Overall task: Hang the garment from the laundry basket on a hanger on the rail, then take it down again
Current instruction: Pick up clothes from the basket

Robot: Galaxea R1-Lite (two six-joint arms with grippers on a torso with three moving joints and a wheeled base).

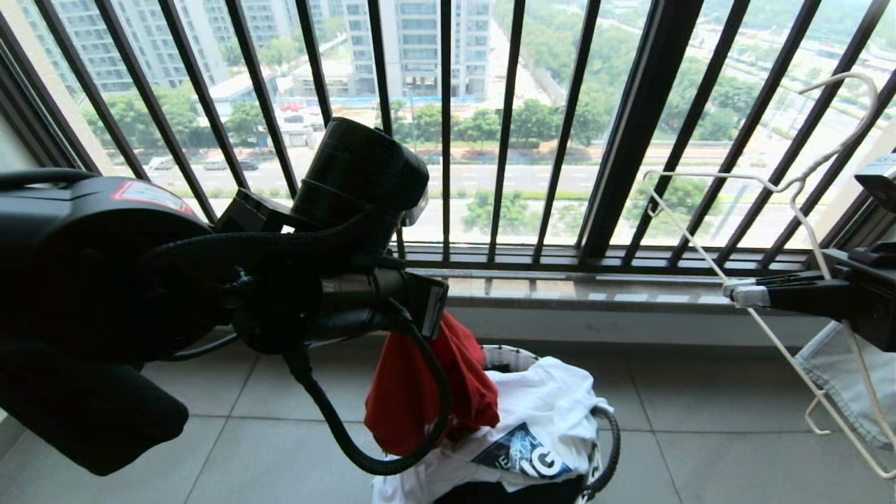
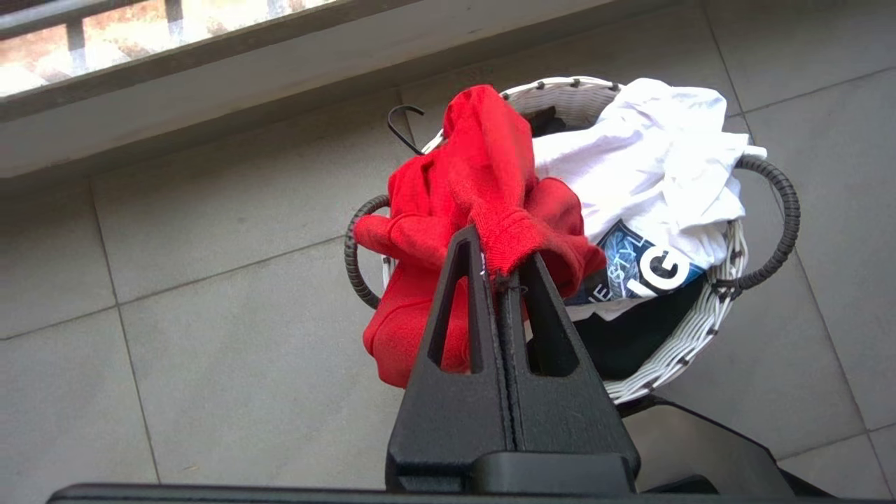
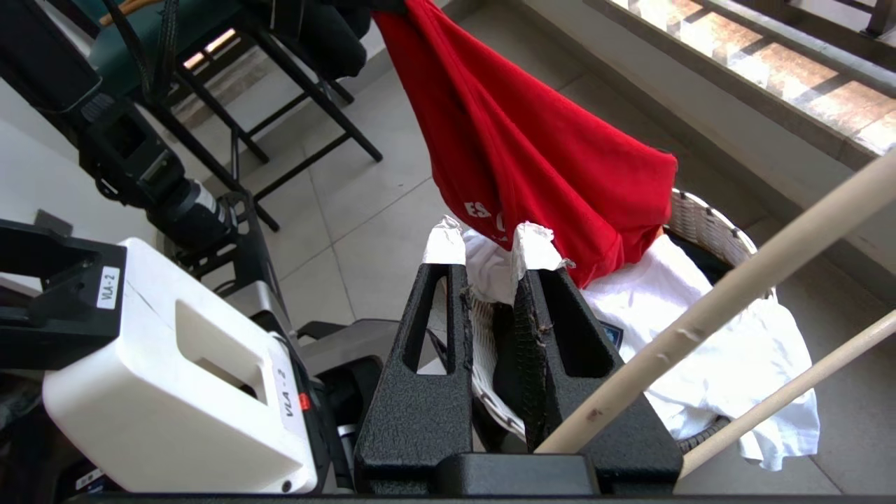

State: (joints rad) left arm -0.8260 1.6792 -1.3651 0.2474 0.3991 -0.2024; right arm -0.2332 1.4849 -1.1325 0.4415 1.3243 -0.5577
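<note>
In the head view the left arm is seen closest, and the garment is hung from it above the laundry basket. In the left wrist view the left gripper is clenched on the red cloth. In the right wrist view the hanger is clamped near the base of the right gripper.
</note>
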